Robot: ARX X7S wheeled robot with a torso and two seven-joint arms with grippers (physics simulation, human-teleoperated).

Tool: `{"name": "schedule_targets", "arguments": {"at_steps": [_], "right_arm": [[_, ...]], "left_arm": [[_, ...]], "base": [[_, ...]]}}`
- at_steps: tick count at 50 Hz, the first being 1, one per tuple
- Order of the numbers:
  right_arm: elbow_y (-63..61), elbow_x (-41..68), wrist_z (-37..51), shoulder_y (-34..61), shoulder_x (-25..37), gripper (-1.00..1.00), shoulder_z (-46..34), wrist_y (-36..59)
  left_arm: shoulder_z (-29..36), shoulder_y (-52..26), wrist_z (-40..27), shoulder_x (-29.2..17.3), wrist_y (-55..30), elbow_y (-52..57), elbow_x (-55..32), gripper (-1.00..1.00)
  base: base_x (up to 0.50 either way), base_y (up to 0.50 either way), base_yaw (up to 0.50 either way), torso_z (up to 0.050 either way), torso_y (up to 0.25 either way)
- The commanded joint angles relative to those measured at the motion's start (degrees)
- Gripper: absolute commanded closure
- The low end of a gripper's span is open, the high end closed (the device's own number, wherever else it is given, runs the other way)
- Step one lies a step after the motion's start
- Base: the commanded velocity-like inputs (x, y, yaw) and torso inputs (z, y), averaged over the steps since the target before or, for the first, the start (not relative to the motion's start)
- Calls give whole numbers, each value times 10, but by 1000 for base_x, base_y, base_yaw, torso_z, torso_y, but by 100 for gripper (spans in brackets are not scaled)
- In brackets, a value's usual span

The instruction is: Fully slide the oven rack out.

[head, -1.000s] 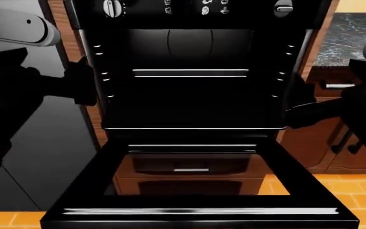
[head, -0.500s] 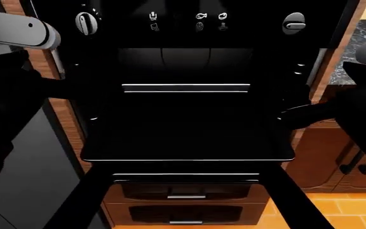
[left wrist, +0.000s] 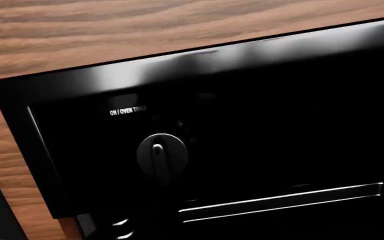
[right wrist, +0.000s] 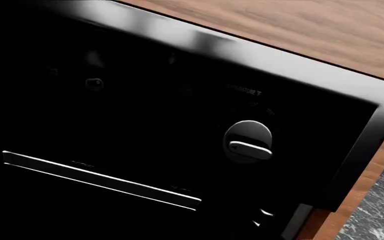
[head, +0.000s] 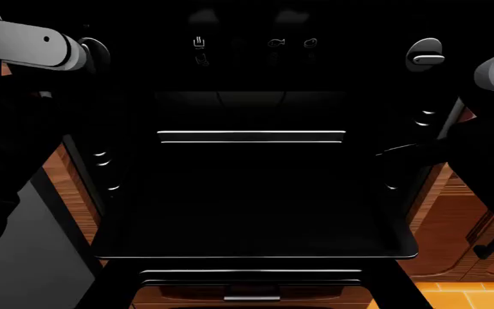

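The oven rack (head: 251, 136) is a wide, flat, dark wire shelf. Its front edge shows as two thin shiny silver bars, one just above the other. It sits level, deep inside the dark open oven, about halfway up. Both wrist views show the same two bars (left wrist: 282, 201) (right wrist: 102, 180)

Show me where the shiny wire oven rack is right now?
In the head view, the dark wire oven rack, with its two bright silvery front bars, sits mid-height inside the black oven cavity, below the control panel knobs.
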Motion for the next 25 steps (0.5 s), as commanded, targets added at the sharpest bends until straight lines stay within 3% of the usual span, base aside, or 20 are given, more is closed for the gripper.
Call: {"name": "schedule_targets", "arguments": {"at_steps": [1, 7, 15, 25], "right_arm": [[2, 17, 12, 1, 4, -100, -4, -6], [7, 26, 18, 0, 5, -100, -6, -11], [18, 117, 79, 32, 14, -100, -29, -24], [25, 196, 126, 34, 21, -100, -51, -57]], "left_arm": [[7, -3, 3, -1, 4, -2, 1, -100], [9, -2, 4, -1, 7, -5, -1, -100], [20, -3, -11, -4, 3, -18, -27, -100], [44, -15, -81, -24, 8, -38, -130, -100]], "base": [[246, 0, 0, 0, 0], [178, 0, 0, 0, 2], [0, 0, 0, 0, 0], [0, 0, 0, 0, 0]]}}
